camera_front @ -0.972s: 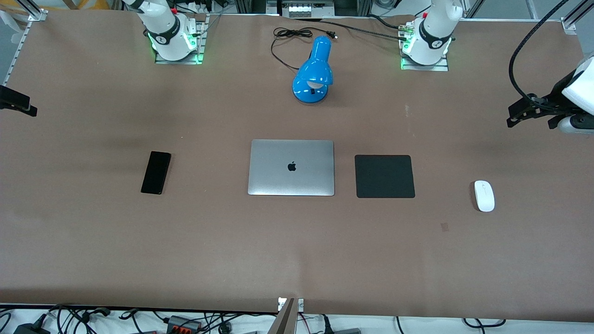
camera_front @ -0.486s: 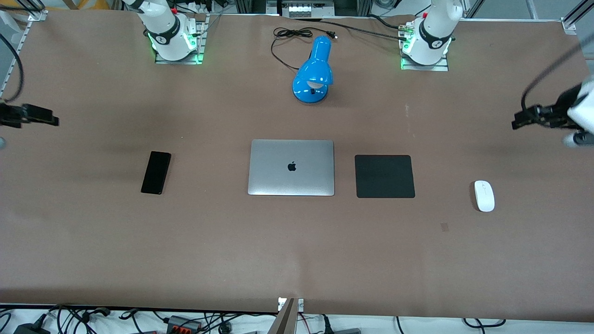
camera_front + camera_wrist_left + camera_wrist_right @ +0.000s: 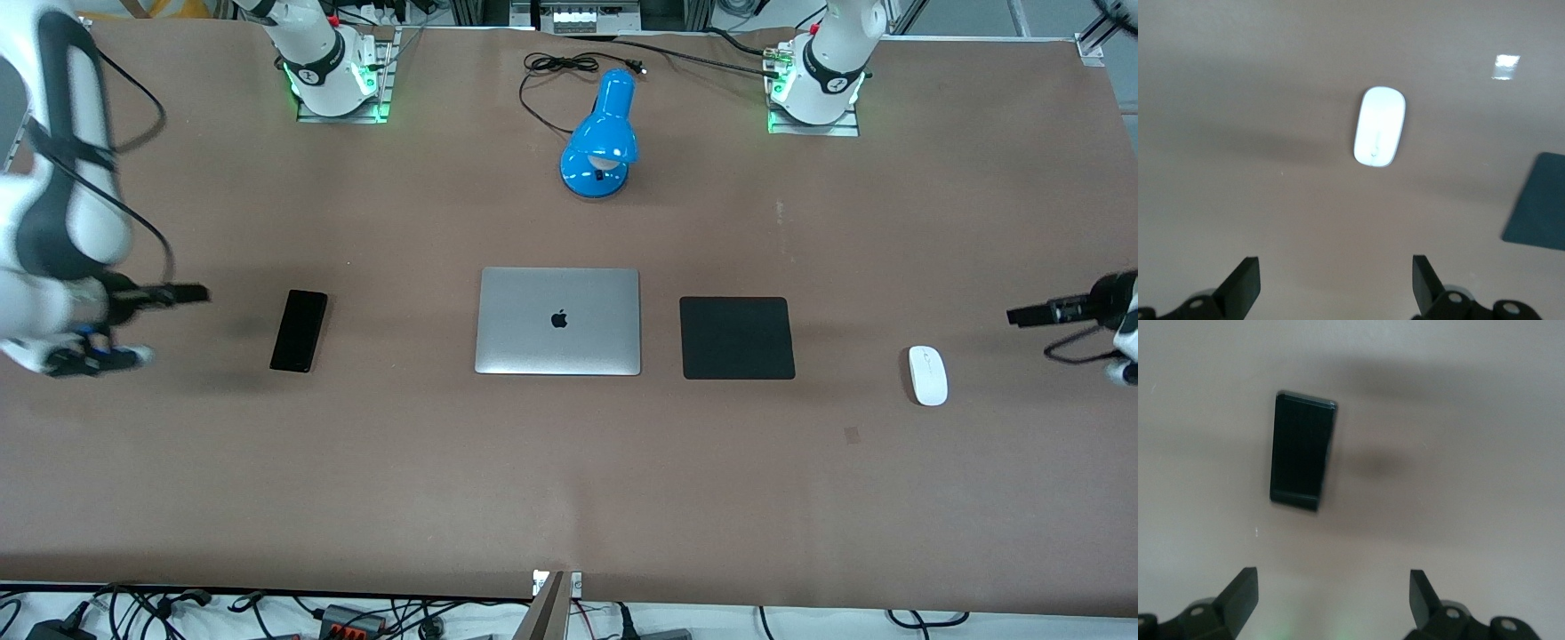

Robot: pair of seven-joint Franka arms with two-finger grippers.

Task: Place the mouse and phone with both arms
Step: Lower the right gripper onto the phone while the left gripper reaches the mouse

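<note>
We see the left gripper (image 3: 1331,290) hanging with its 2 fingers spread wide over bare table at the left arm's end, near the mouse (image 3: 927,375), which lies flat and untouched beside the mouse pad (image 3: 737,338). The right gripper (image 3: 1331,607), fingers also spread, hangs over the table at the right arm's end, near the phone (image 3: 299,330). Between phone and pad sits the closed laptop (image 3: 558,321).
</note>
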